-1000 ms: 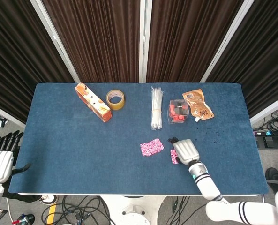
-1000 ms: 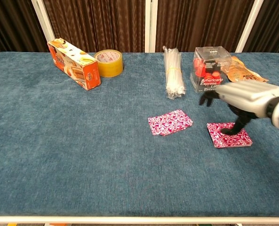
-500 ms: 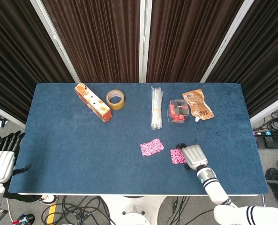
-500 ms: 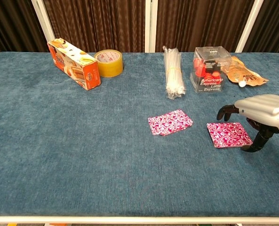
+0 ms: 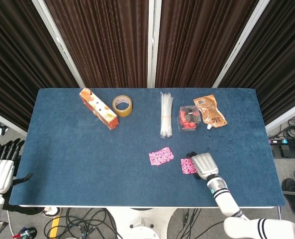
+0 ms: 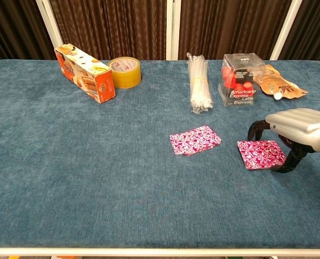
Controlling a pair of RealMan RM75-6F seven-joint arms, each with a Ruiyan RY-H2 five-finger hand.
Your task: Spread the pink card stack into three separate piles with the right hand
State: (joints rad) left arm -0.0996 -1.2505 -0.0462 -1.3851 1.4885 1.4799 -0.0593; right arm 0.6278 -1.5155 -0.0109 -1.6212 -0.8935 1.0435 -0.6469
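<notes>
Two pink piles lie on the blue counter [image 6: 68, 162], so one more split remains. The right robot hand [image 6: 294, 129] hangs over the right edge of the right pile [image 6: 261, 154], fingers curled down like a claw around it, one dark fingertip low at the pile's near right corner and another by its far edge. I can't tell whether any fingertip actually touches the cards; it grips nothing that I can see.

That pile sits just to the left of the hand and partly beneath it, its long side running roughly left to right. The left pile [image 6: 195, 140] lies near it, further left, apart by a strip of bare cloth and slightly fanned. So the cards to be moved are inward of the hand, and free cloth lies in front of and to the right of them.

The left robot hand [image 5: 0, 172] rests off the counter's left corner, fingers extended, empty, far from either pile.
</notes>
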